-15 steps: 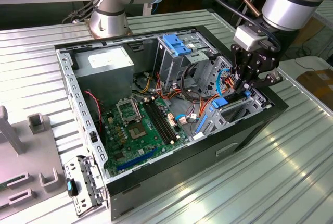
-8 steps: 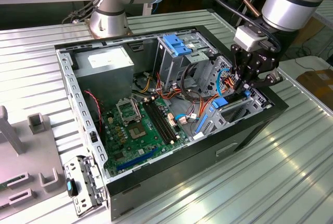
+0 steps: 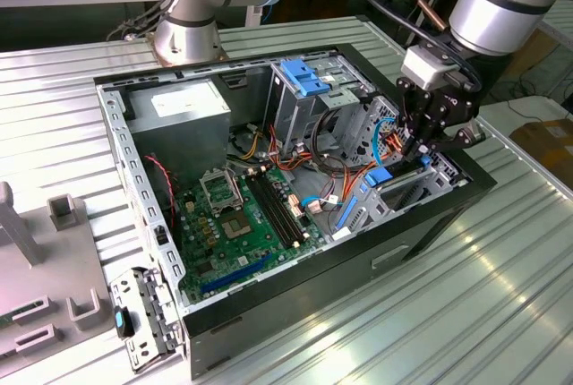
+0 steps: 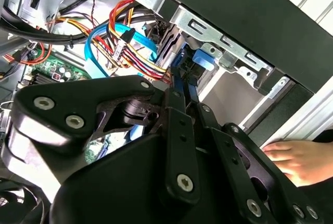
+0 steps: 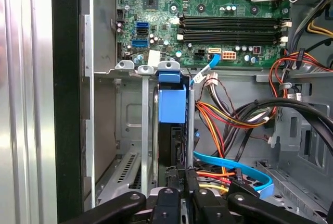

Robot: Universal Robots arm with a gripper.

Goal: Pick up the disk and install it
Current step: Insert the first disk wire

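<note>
The disk (image 5: 169,140) stands on edge in a slot of the metal drive cage (image 5: 144,130) at the front of the open computer case (image 3: 421,224). Its blue plastic frame (image 5: 171,104) caps the end nearest the motherboard. In the exterior view the disk's blue frame (image 3: 380,175) shows just below my gripper (image 3: 419,147), which reaches down into the cage at the exterior view's right. In both wrist views my gripper (image 5: 183,178) (image 4: 180,89) has its black fingers pressed together on the disk's blue rail (image 4: 178,73). The disk's label side is hidden.
Bundled red, yellow and orange wires (image 5: 223,120) and a blue flat cable (image 5: 234,169) crowd the space beside the cage. The motherboard (image 3: 246,215), a grey power-supply box (image 3: 183,107) and a blue bracket (image 3: 304,76) lie further in. A person's hand (image 4: 296,161) rests outside the case wall.
</note>
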